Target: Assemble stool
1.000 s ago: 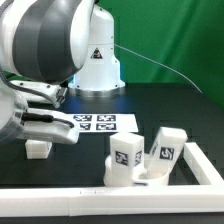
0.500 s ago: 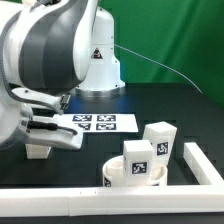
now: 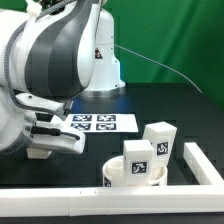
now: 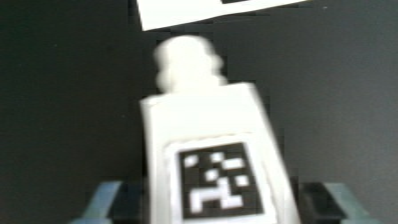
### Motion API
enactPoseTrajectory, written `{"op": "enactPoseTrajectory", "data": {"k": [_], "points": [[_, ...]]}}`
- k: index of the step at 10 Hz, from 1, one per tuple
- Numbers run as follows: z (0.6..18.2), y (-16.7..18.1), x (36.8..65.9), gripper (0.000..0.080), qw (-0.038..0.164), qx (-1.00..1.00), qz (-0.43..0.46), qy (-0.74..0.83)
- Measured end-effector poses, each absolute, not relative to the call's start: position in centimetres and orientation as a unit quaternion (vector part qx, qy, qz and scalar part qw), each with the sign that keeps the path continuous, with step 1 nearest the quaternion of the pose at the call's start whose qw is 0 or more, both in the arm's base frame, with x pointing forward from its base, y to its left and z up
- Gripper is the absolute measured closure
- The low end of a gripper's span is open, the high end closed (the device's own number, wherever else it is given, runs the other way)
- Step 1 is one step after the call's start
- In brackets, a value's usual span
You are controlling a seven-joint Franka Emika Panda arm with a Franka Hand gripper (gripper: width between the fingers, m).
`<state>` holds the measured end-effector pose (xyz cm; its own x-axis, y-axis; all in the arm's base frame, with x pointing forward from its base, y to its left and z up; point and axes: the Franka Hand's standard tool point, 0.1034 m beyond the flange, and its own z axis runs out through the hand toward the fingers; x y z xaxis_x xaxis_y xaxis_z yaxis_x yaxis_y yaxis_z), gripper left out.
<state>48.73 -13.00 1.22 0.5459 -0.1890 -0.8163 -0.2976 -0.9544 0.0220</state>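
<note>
Two legs of the stool, a front leg [image 3: 139,160] and a rear leg [image 3: 161,142], stand upright on the round seat [image 3: 114,178], just beside the L-shaped bar [image 3: 205,165]. One loose leg [image 4: 210,130] lies on the black table [image 3: 170,100], straddled by the gripper [image 4: 222,200]. Its fingers [image 4: 118,200] are spread with a gap showing, and they grip nothing.

Black tabletop [image 3: 170,105]; plain green wall [image 3: 180,25] behind; marker board [image 3: 95,123] lying flat.
</note>
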Motion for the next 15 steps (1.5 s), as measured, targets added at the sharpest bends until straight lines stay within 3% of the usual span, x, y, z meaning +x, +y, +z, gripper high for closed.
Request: {"op": "enactPoseTrajectory", "data": {"k": [1,6,9,10,13,15], "points": [[1.2,-13.0,48.7,0.0465,0.060,-0.877,0.456,0.139],[1.4,-13.0,48.9,0.0465,0.059,-0.878,0.455,0.140],[7.7,-10.3,52.6,0.0463,0.046,-0.899,0.409,0.148],[9.0,-10.0,53.0,0.0463,0.047,-0.900,0.405,0.153],[8.6,-10.5,54.9,0.0463,0.037,-0.930,0.330,0.155],[9.7,-8.1,56.2,0.0463,0.023,-0.947,0.271,0.173]]}}
